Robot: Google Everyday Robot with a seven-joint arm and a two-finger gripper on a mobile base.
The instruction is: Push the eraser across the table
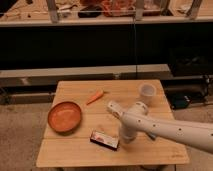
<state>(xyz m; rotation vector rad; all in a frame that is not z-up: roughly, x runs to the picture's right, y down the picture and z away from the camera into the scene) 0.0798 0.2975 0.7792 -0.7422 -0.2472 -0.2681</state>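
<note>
The eraser (104, 139) is a small flat dark-edged block with a white-and-pinkish label. It lies near the front edge of the light-wood slatted table (75, 152), a little left of centre. My white arm reaches in from the right. Its gripper (124, 138) points down at the table, right beside the eraser's right end.
An orange bowl (64, 116) sits at the table's left. A carrot (95, 97) lies behind the middle. A white cup (147, 91) stands at the back right. A white bottle-like tube (113, 107) lies just behind my arm. A dark shelf unit stands behind the table.
</note>
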